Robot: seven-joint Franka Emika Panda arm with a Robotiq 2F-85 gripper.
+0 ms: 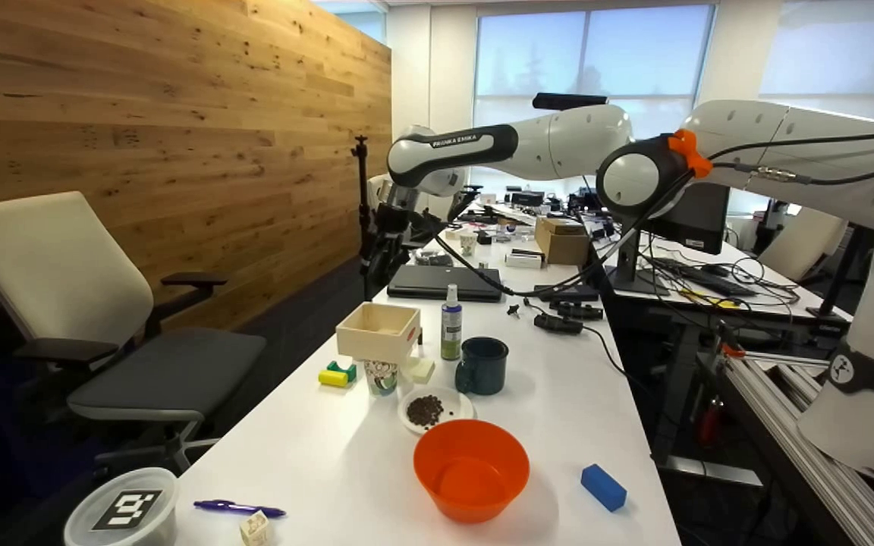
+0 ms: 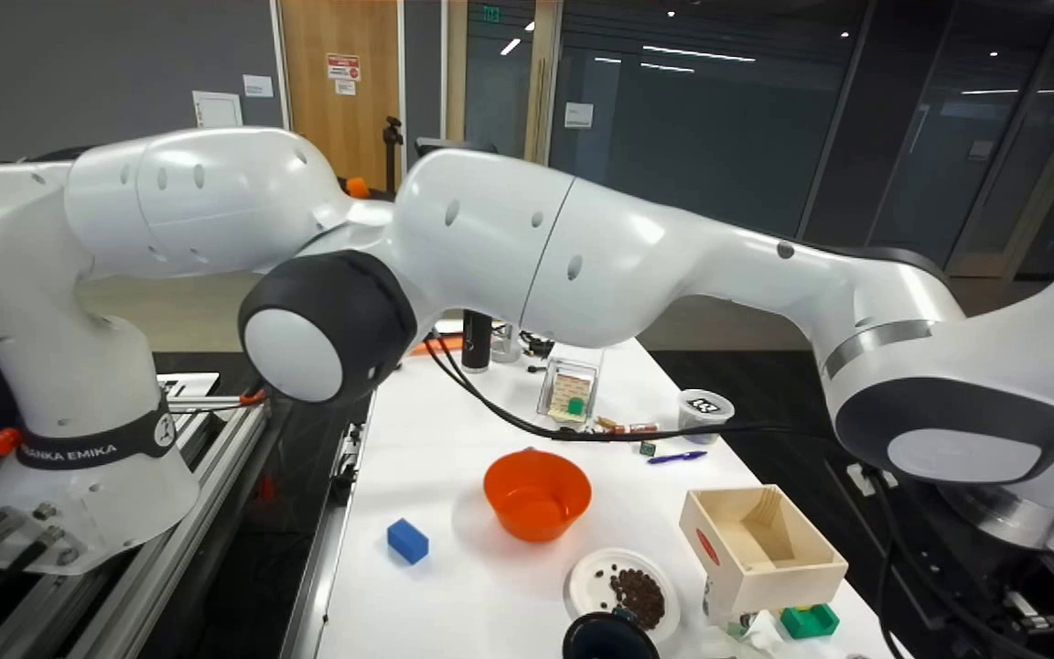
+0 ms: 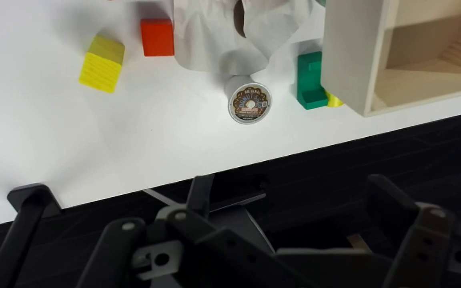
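My gripper (image 3: 294, 196) is open and empty in the wrist view, with its fingers over the dark floor beyond the table's edge. In an exterior view the gripper (image 1: 390, 246) hangs at the table's far left side, above table height. Nearest on the white table are a coffee pod (image 3: 250, 103), a yellow block (image 3: 101, 64), a red block (image 3: 157, 37) and a crumpled pale wrapper (image 3: 218, 38). A green block (image 3: 309, 80) lies by the open wooden box (image 3: 350, 56). The box (image 1: 378, 334) appears to rest on a patterned cup (image 1: 381, 378).
An orange bowl (image 1: 471, 470), a plate with dark beans (image 1: 456, 403), a dark mug (image 1: 482, 365), a spray bottle (image 1: 451, 326) and a blue block (image 2: 408, 541) stand on the table. A black laptop (image 1: 444, 283) lies farther back. An office chair (image 1: 164, 371) stands beside the table.
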